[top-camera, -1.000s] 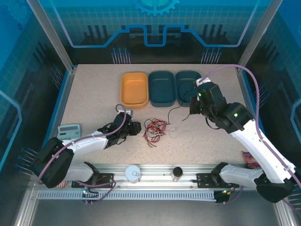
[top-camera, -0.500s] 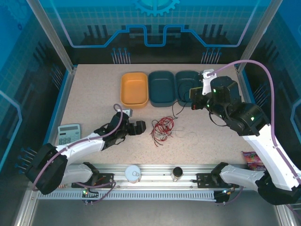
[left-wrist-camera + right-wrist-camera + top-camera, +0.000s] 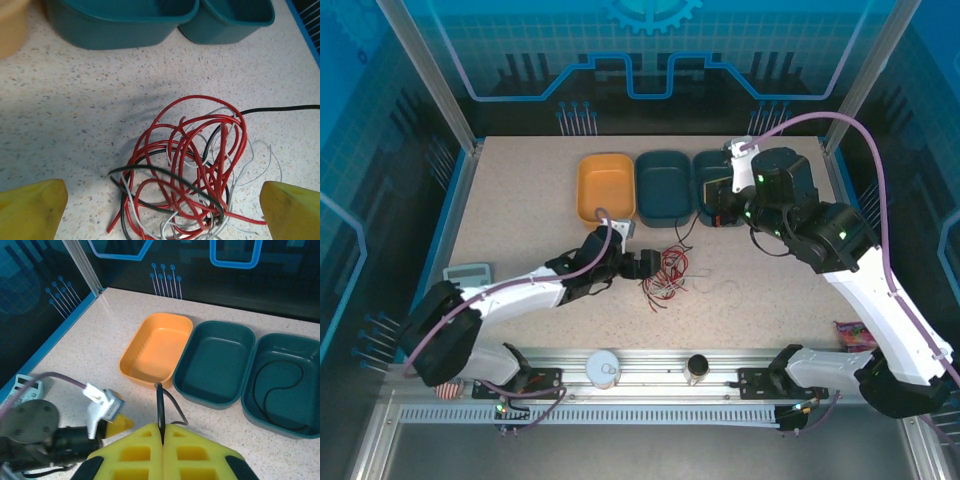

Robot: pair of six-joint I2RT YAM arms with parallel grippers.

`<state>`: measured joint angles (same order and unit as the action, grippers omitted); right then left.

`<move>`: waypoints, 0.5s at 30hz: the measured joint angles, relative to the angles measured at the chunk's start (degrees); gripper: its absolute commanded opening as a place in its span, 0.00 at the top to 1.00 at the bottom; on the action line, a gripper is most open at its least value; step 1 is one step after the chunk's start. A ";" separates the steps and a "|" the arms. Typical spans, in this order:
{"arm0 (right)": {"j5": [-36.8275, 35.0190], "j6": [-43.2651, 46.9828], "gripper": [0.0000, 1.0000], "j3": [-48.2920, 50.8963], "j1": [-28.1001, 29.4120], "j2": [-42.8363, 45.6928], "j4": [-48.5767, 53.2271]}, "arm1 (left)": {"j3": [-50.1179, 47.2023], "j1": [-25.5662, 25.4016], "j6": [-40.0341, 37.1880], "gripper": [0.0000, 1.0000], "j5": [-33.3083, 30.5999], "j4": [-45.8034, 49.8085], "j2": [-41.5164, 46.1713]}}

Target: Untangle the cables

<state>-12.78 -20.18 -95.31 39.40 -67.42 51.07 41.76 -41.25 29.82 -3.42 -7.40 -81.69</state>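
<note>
From above, the cables (image 3: 665,275) lay tangled mid-table, with the left gripper (image 3: 644,265) just beside them and the right gripper (image 3: 720,208) farther back. In the left wrist view, the jaws stood wide apart astride the tangle, likely to pin it. In the right wrist view, the jaws were pressed together on a black cable (image 3: 160,407), presumably to draw it free.

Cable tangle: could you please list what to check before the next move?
1. Left claw open: ok.
2. Its fingers straddle the tangle: ok.
3. Right claw shut on the black cable: ok.
4. Black cable free of the red loops: not ok, it threads through them.
5. Black loop in the teal bin is the same cable: cannot tell.
</note>
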 measured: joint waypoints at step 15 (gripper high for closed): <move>-0.87 0.35 1.00 -3.48 1.53 -0.13 2.56 | 4.83 -0.66 2.12 0.66 -3.89 -0.28 -11.15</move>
<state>-13.65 -19.84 -98.78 40.93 -67.55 53.63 46.59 -41.91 31.94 -7.31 -7.68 -92.84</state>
